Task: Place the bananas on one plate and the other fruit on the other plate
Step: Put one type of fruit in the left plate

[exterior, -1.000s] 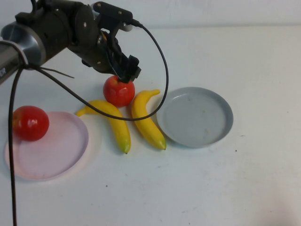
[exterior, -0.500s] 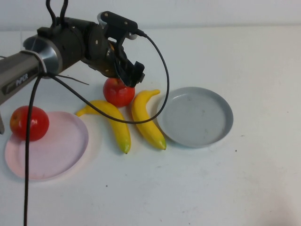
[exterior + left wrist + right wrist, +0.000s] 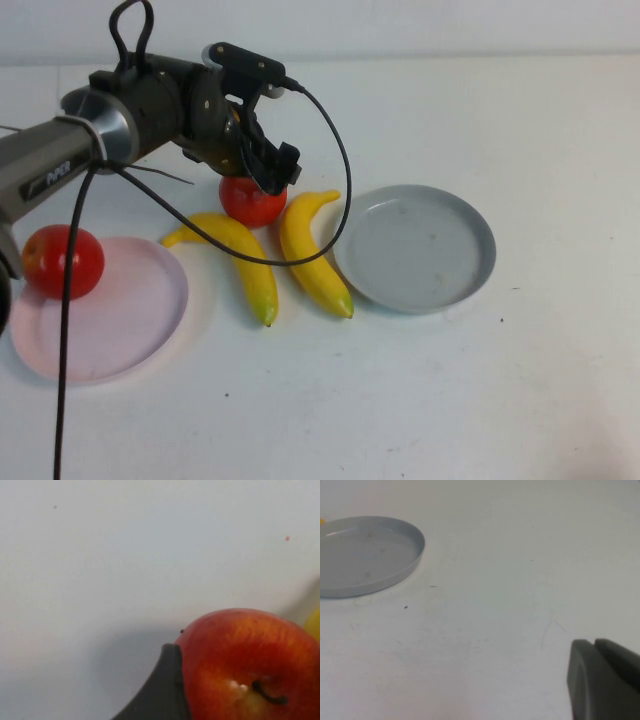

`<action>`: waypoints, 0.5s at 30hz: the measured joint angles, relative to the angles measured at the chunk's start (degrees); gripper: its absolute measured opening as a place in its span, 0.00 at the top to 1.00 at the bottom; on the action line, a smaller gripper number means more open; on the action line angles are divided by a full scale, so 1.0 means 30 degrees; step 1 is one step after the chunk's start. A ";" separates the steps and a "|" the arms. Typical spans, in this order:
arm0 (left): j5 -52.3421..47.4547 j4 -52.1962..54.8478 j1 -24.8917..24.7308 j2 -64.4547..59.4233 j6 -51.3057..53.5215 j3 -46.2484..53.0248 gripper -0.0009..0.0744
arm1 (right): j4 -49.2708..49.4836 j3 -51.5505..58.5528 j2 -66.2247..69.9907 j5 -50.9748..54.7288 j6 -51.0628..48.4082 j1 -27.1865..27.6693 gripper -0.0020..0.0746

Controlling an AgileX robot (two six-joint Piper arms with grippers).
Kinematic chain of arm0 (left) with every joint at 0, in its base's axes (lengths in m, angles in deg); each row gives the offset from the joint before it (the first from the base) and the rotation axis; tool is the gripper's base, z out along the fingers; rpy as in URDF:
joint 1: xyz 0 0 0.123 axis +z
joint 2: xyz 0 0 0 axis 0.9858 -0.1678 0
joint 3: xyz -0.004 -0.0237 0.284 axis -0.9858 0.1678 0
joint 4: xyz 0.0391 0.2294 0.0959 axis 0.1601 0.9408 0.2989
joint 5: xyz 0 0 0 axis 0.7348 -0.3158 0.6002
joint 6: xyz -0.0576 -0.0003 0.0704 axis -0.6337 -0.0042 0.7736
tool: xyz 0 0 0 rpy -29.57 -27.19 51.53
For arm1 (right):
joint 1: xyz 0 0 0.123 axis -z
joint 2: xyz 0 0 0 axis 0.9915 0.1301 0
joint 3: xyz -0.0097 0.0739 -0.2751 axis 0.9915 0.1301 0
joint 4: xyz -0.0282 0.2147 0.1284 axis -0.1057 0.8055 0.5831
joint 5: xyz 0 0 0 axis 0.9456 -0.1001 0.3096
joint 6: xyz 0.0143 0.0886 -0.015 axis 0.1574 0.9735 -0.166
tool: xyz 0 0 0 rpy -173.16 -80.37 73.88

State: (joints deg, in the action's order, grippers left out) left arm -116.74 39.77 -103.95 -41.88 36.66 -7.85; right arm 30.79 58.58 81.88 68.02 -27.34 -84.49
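One red apple [image 3: 252, 200] lies on the table behind the two bananas [image 3: 242, 262] [image 3: 310, 252]. My left gripper [image 3: 266, 172] is down over this apple, open, jaws astride it. In the left wrist view the apple [image 3: 250, 665] fills the lower corner, with one dark finger [image 3: 160, 692] against its side; the other finger is out of view. The second apple [image 3: 63, 262] rests on the left rim of the pale pink plate [image 3: 120, 320]. The grey-blue plate [image 3: 415, 248] is bare. My right gripper [image 3: 594, 645] is shut and empty, low over bare table away from the grey-blue plate [image 3: 365, 555].
The left arm's black cable [image 3: 330, 160] loops over the bananas' far ends and the gap before the grey-blue plate. The right arm does not show in the high view. White table stretches in front of and right of the plates.
My left gripper has come down from just above the apple until it sits around it. The arm has swung lower and further in. The apple, bananas and plates have not moved.
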 joint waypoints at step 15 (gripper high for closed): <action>-0.0073 -0.0936 0.0825 -0.0038 -0.0755 0.0000 0.10 | 0.0000 0.0000 0.0000 0.0000 0.0000 0.0000 1.00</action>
State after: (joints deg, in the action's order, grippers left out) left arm -116.96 36.96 -101.47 -41.99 34.40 -7.85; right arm 30.79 58.58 81.88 68.02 -27.34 -84.49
